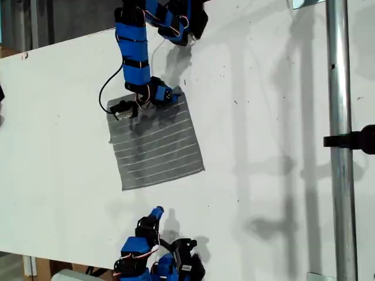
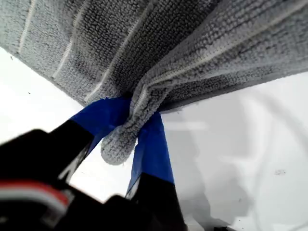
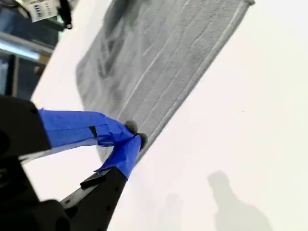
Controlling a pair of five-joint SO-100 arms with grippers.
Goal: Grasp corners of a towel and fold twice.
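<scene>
The grey towel with thin white stripes lies mostly flat on the white table. My first gripper reaches in from the exterior view's top and is shut on the towel's far corner. In the first wrist view the blue fingers pinch the bunched corner, and the rest of the towel lies on the table. My second gripper hovers just short of the towel's near edge, away from the cloth. Its blue fingertips meet with nothing between them, the towel lying beyond.
A metal pole with a black clamp runs down the exterior view's right side. The table's edge runs along the exterior view's left and bottom. Bare white table lies between the towel and the pole.
</scene>
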